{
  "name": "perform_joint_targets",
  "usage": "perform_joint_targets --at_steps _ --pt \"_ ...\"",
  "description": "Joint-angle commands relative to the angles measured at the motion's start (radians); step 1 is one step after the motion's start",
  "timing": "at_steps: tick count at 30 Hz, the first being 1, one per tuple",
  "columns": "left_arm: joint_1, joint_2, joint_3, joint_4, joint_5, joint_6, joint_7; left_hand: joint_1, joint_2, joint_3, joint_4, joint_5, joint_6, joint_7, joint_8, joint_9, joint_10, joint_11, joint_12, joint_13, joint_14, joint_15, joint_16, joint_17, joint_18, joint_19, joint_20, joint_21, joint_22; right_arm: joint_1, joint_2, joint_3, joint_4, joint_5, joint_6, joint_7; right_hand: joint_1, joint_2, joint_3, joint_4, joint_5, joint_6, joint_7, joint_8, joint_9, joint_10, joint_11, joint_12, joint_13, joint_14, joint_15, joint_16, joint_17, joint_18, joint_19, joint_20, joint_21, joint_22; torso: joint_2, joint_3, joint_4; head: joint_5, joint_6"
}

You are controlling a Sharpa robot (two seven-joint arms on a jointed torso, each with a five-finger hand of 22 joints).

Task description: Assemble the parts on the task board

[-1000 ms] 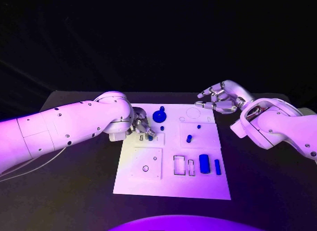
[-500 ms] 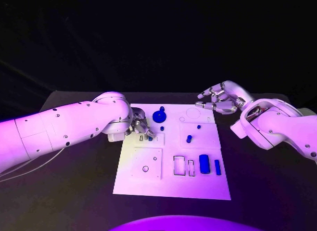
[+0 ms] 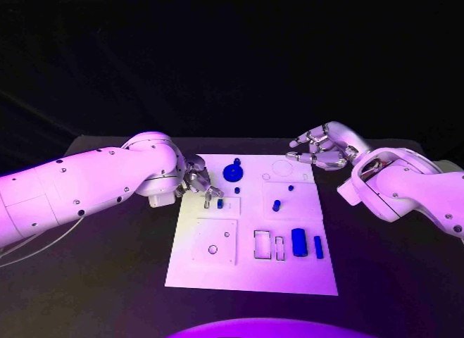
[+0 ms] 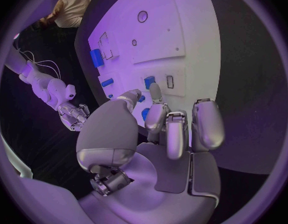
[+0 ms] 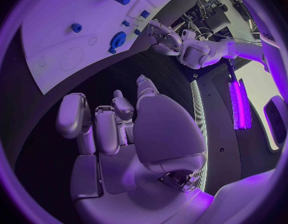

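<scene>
Left hand (image 3: 198, 180) of ours hovered with fingers loosely curled, holding nothing, over the task board (image 3: 252, 271), a small blue part (image 3: 220, 203) just below its fingertips; we judged a hasty pinch could knock it askew.

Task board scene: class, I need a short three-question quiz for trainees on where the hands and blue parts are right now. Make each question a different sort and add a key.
1. True or false: the right hand holds a blue part.
2. Multiple choice: the left hand is at the task board's (a) near edge, (b) far left part, (c) right edge.
3. Fill in: the large round blue part lies near the board's ____ edge.

Key
1. False: its fingers are curled with nothing in them, beyond the board's far right corner.
2. b: its fingertips are by a small blue part.
3. Far.
</scene>
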Motion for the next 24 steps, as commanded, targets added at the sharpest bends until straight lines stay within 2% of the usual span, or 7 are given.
perform_joint_targets --at_steps 1,5,7,8,11,16,24 --pt "0.015 -0.021 0.009 0.014 0.015 -0.046 0.005 0.012 -0.001 -0.021 0.008 0.003 -0.01 0.007 -0.01 -0.001 -0.016 0.001 -0.015 -0.016 0.095 -0.001 -0.006 0.222 -0.013 -0.005 -0.002 -0.005 -0.012 -0.002 0.0 0.0 -0.003 -0.004 0.004 0.006 -0.003 0.01 -0.008 0.001 0.003 -0.002 -0.007 0.004 -0.001 -0.002 -0.001 -0.005 -0.001 0.03 -0.004 -0.007 -0.002 0.01 -0.004 0.0 -0.004 -0.001 0.0 0.0012 0.0 0.002 0.007" --pt "0.029 -0.038 0.015 0.003 0.017 -0.062 0.007 0.053 0.007 -0.032 0.004 0.007 -0.042 0.021 -0.045 -0.021 -0.039 0.012 -0.041 -0.045 0.095 0.008 -0.007 0.22 -0.008 -0.018 0.004 -0.022 -0.041 -0.003 0.0 0.0 -0.006 -0.003 0.004 0.006 -0.003 0.01 -0.008 0.001 0.003 -0.002 -0.007 0.004 -0.001 -0.002 -0.001 -0.005 -0.001 0.03 -0.004 -0.007 -0.002 0.01 -0.004 0.0 -0.004 -0.001 0.002 -0.0002 0.0011 0.002 0.008" --pt "0.036 -0.041 0.017 -0.019 0.005 -0.062 0.008 0.083 0.013 -0.027 0.007 0.009 -0.051 0.031 -0.076 -0.043 -0.046 0.02 -0.047 -0.052 0.095 0.015 -0.007 0.22 -0.006 -0.022 0.009 -0.027 -0.048 -0.003 0.0 0.0 -0.007 -0.003 0.005 0.006 -0.003 0.01 -0.008 0.001 0.003 -0.002 -0.007 0.004 -0.001 -0.002 -0.001 -0.005 -0.001 0.03 -0.004 -0.007 -0.002 0.01 -0.004 0.0 -0.004 -0.001 0.001 -0.0001 0.0016 0.004 0.007" --pt "0.04 -0.04 0.018 -0.034 -0.001 -0.06 0.008 0.092 0.009 -0.031 0.012 0.009 -0.05 0.036 -0.093 -0.056 -0.049 0.025 -0.05 -0.055 0.095 0.019 -0.007 0.22 -0.006 -0.022 0.013 -0.029 -0.05 -0.003 0.0 0.0 -0.008 -0.003 0.005 0.005 -0.003 0.01 -0.008 0.001 0.003 -0.002 -0.007 0.004 -0.001 -0.002 -0.001 -0.005 -0.001 0.03 -0.004 -0.007 -0.002 0.01 -0.004 0.0 -0.004 -0.001 0.001 0.0003 0.001 0.007 0.008" --pt "0.047 -0.033 0.019 -0.076 -0.012 -0.054 0.009 0.096 -0.002 -0.051 0.015 0.006 -0.042 0.041 -0.114 -0.073 -0.054 0.03 -0.055 -0.062 0.095 0.024 -0.007 0.22 -0.006 -0.023 0.018 -0.03 -0.051 -0.004 0.001 0.0 -0.008 -0.003 0.006 0.005 -0.003 0.01 -0.008 0.001 0.003 -0.002 -0.007 0.004 -0.001 -0.002 -0.001 -0.005 -0.001 0.03 -0.004 -0.007 -0.002 0.01 -0.004 0.0 -0.004 -0.001 0.001 0.001 0.0 0.013 0.008" --pt "0.051 -0.012 0.019 -0.137 -0.028 -0.048 0.011 0.098 -0.004 -0.071 0.017 0.005 -0.035 0.044 -0.131 -0.088 -0.063 0.033 -0.067 -0.077 0.095 0.026 -0.007 0.22 -0.005 -0.023 0.021 -0.031 -0.052 -0.006 0.004 0.0 -0.009 -0.003 0.007 0.005 -0.003 0.01 -0.008 0.001 0.003 -0.002 -0.007 0.004 -0.001 -0.002 -0.001 -0.005 -0.001 0.03 -0.004 -0.007 -0.002 0.01 -0.004 0.0 -0.004 -0.001 0.002 -0.0008 0.0004 0.018 0.01" --pt "0.052 0.03 0.017 -0.198 -0.036 -0.038 0.017 0.096 -0.002 -0.086 0.018 0.006 -0.028 0.046 -0.142 -0.098 -0.065 0.034 -0.072 -0.083 0.095 0.028 -0.007 0.219 -0.005 -0.024 0.023 -0.032 -0.053 -0.008 0.006 0.0 -0.01 -0.002 0.008 0.005 -0.003 0.01 -0.008 0.001 0.003 -0.002 -0.007 0.004 -0.001 -0.002 -0.001 -0.005 -0.001 0.03 -0.004 -0.007 -0.002 0.01 -0.004 0.0 -0.004 -0.001 0.002 0.0004 -0.0003 0.023 0.01"
